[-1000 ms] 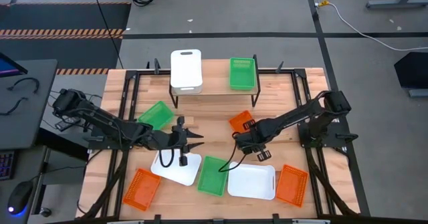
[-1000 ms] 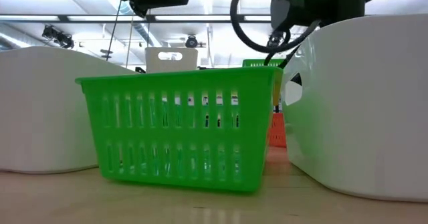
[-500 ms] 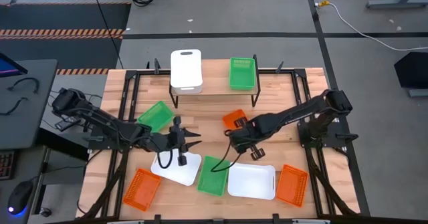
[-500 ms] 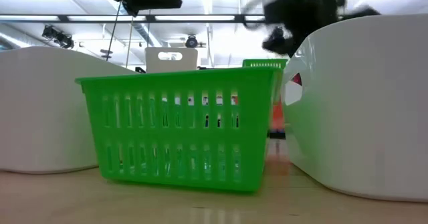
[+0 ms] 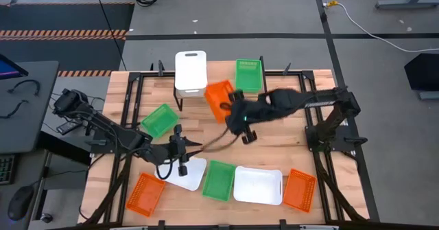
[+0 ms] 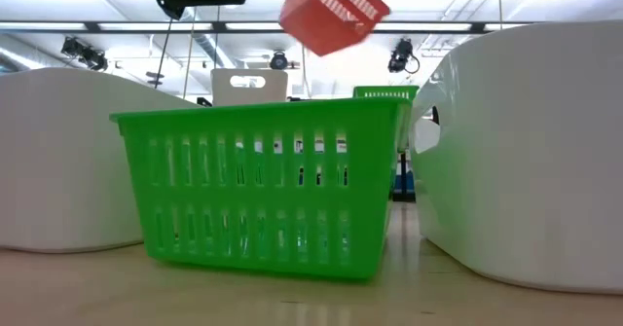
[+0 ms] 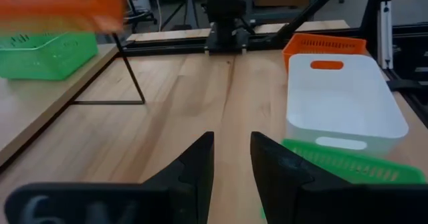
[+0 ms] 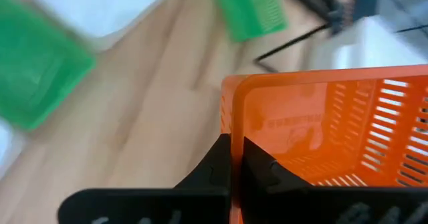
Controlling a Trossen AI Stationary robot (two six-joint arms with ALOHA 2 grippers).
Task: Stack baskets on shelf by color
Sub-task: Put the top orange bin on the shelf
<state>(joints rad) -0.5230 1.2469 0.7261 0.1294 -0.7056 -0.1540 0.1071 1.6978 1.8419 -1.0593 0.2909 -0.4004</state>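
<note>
Orange basket [image 5: 219,97] in R fingers [image 8: 231,158]

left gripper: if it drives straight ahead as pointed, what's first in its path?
Mostly bare tabletop ahead of the left gripper. It points between the shelf leg and the white basket; first solid thing looks like the black frame at the far edge. Depth unclear.

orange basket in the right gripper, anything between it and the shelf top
Nothing visible. The right gripper holds the orange basket mostly in front of the shelf's bare middle, between the white basket and green basket.
</note>
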